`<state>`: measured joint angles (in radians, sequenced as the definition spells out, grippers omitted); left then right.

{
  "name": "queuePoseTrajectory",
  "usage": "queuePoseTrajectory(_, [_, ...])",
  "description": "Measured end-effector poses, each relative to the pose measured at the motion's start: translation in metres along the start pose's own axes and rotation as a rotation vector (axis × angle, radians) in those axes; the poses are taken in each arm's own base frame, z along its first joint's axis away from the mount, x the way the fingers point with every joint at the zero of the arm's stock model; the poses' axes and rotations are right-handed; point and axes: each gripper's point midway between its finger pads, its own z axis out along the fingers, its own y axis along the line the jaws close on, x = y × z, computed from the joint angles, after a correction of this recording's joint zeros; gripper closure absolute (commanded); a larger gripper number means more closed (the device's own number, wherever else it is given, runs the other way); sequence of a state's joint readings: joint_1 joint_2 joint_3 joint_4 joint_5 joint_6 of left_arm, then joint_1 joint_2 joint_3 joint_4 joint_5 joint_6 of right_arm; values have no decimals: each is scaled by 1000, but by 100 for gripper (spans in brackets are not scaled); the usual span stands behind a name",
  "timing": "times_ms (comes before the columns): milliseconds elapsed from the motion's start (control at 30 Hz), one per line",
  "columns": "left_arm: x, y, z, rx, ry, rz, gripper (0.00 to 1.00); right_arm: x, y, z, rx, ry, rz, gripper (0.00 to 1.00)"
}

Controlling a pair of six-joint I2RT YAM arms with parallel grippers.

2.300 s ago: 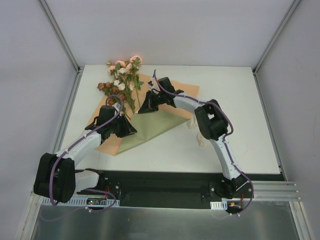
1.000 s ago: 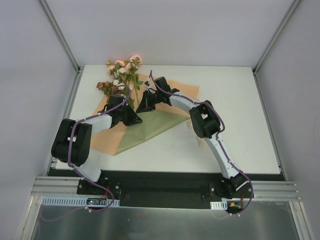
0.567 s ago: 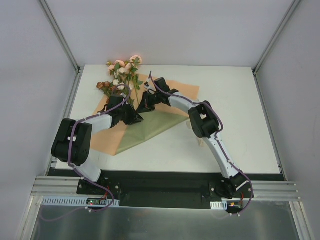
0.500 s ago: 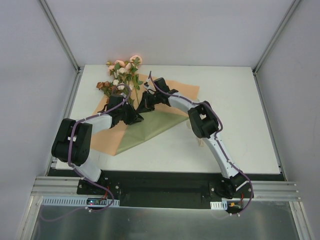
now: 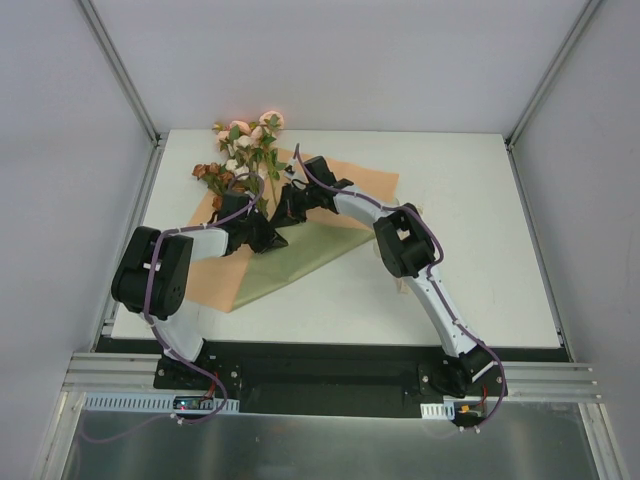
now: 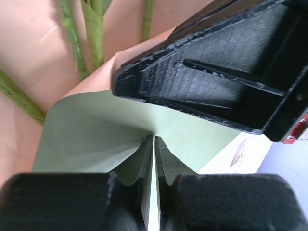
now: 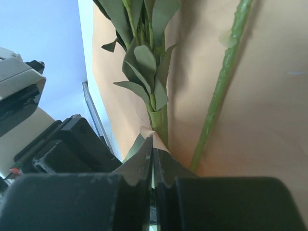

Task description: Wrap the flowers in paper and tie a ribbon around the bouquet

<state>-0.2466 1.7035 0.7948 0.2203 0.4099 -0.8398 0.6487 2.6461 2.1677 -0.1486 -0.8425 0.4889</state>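
Observation:
The flowers [image 5: 245, 150] lie with their blooms at the table's far left and their green stems [image 6: 92, 36] running down the orange face of the paper [image 5: 212, 275]. An olive-green flap [image 5: 300, 255] of the paper is folded over. My left gripper [image 5: 271, 238] is shut on the fold of this green flap [image 6: 96, 130]. My right gripper [image 5: 285, 210] is shut on a paper corner [image 7: 153, 137] right beside the stems [image 7: 158, 118]. The two grippers sit close together, tips facing each other. A bit of the cream ribbon [image 5: 402, 287] shows under the right arm.
The right gripper's black body [image 6: 221, 67] fills the upper right of the left wrist view. The left gripper [image 7: 57, 149] shows low left in the right wrist view. White table [image 5: 470, 220] extends right; enclosure posts [image 5: 120, 70] stand at the back corners.
My left arm shifted a little beside the stems and closed on the green fold. The right gripper edged slightly left, still pinching the paper.

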Motion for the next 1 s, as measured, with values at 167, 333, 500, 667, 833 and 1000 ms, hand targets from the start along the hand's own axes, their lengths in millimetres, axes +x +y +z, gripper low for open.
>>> queuePoseTrajectory(167, [0,10,1,-32,4,-33,100,-3,-2,-5,15,-2,8,49])
queuePoseTrajectory(333, [-2,19,2,-46,10,-67,100,-11,-4,-22,46,-10,0,36])
queuePoseTrajectory(500, [-2,19,3,-45,12,-74,100,-3,4,-85,172,-55,-31,35])
queuePoseTrajectory(667, [-2,18,3,-44,11,-73,100,36,30,-162,196,-118,-89,73])
queuePoseTrajectory(833, [-2,19,4,-45,12,-75,100,91,4,-151,172,-69,-58,98])
queuePoseTrajectory(1000, [-1,22,5,-54,15,-88,100,117,-56,-126,236,4,54,99])
